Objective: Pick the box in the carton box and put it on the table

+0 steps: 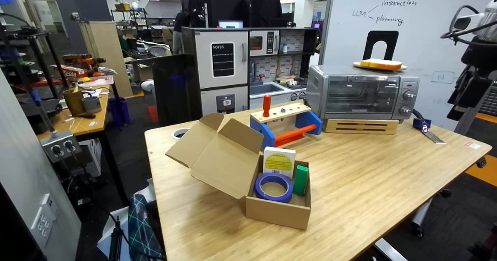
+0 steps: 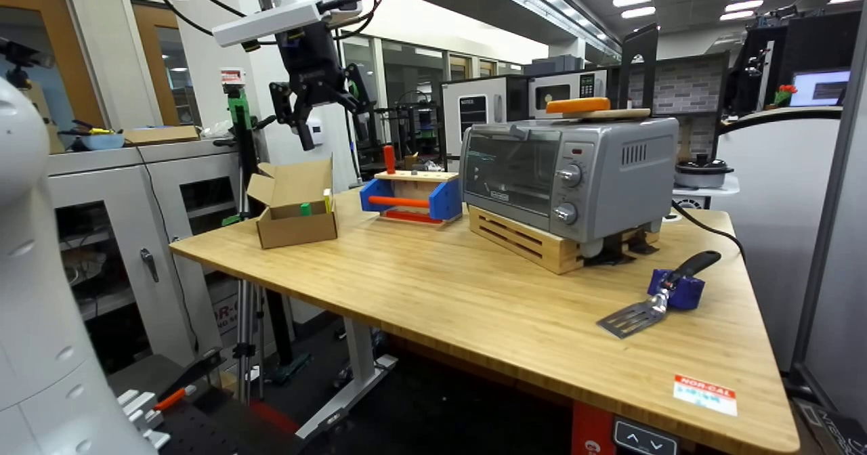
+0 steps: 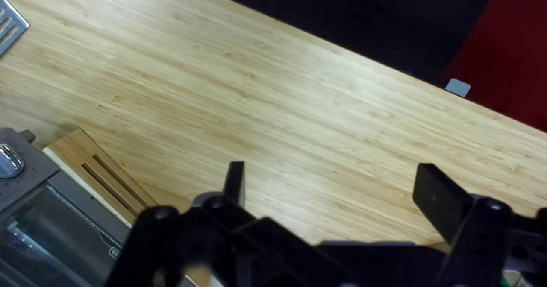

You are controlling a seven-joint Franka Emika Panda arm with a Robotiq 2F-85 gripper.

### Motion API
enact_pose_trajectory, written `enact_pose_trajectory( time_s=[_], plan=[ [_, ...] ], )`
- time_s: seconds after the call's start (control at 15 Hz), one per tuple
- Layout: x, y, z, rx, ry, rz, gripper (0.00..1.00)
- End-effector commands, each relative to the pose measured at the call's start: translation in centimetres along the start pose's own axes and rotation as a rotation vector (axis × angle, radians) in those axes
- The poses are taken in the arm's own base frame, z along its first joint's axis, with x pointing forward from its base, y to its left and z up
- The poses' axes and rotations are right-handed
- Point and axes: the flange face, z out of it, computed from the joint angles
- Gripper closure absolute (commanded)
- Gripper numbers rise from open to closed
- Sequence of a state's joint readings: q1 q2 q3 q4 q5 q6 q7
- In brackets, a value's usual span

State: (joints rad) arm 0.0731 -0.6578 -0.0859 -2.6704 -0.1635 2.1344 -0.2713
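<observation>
The box (image 1: pixel 278 162), white with a yellow-green face, stands upright inside the open carton box (image 1: pixel 277 213). In an exterior view only a thin yellow edge of the box (image 2: pixel 328 201) shows above the rim of the carton box (image 2: pixel 298 231). The carton rests on the table (image 1: pixel 361 167) with its lid folded back. My gripper (image 2: pixel 335 126) is open and empty, high above the table and apart from the carton. In the wrist view the open gripper (image 3: pixel 327 171) is over bare table wood (image 3: pixel 256 86); the carton is mostly hidden behind a finger at lower right.
A blue tape roll (image 1: pixel 273 188) and a green block (image 1: pixel 301 180) share the carton. A blue-and-red toy bench (image 1: pixel 285 123) stands close behind it. A toaster oven (image 1: pixel 363 94) on a wooden crate (image 1: pixel 361 126) and a spatula (image 2: pixel 650 309) are also on the table.
</observation>
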Motion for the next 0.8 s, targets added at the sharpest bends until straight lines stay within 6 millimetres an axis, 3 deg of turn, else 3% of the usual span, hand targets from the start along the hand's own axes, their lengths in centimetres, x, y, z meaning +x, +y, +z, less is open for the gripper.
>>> enact_pose_trajectory(
  time_s=[0.0, 0.27, 0.53, 0.73],
  plan=[
    [0.0, 0.2, -0.2, 0.019, 0.011, -0.004, 0.00],
    [2.0, -0.8, -0.8, 0.054, 0.048, -0.032, 0.00],
    [5.9, -2.8, -1.7, 0.062, 0.073, -0.101, 0.00],
    [9.0, -4.0, -1.3, 0.053, 0.063, -0.156, 0.00]
  ],
)
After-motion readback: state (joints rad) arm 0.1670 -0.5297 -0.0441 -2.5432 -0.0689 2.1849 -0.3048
